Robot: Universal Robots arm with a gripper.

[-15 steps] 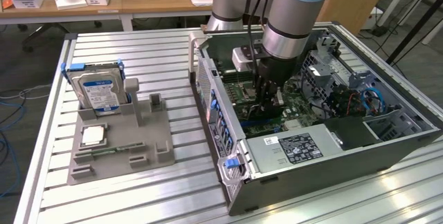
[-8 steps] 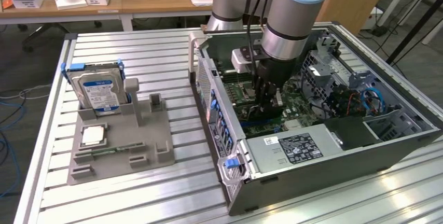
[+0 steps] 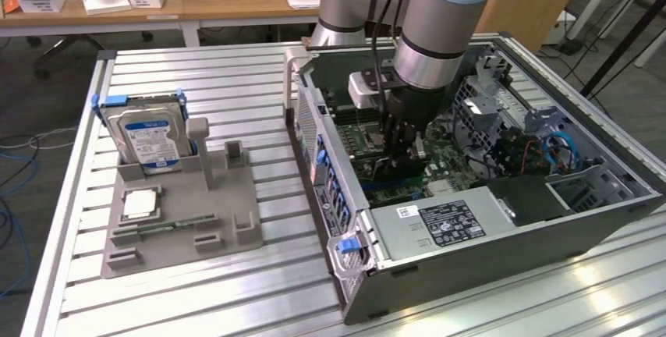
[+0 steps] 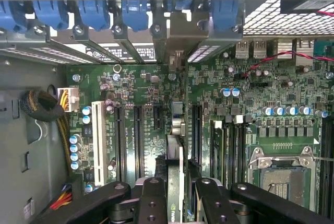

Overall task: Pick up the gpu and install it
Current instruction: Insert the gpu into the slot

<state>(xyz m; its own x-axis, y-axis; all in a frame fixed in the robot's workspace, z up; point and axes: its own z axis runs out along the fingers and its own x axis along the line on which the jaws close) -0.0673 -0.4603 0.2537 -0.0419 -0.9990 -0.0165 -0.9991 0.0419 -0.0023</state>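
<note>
Step in hand: seating the gpu (image 4: 176, 145) into a slot on the motherboard (image 4: 250, 98), judging by the arm reaching down inside the open computer case (image 3: 625, 189).
Gripper: gripper (image 4: 177, 195) is narrowed onto the card's upper edge, one finger (image 4: 152, 203) on each face.
Gpu position: held edge-on between the fingers, standing upright over the long black expansion slots (image 4: 138, 135), its silver bracket (image 4: 180, 36) toward the rear wall with the blue clips (image 4: 94, 12).
Doing it well: I judge the card should stay square to the slot, bracket lined up with its rear opening, and be pressed straight down without tilt.
Elsewhere: hard drive (image 3: 149, 136) stands in the grey holder (image 3: 224, 220) on the table (image 3: 249, 72), well apart from the case.
</note>
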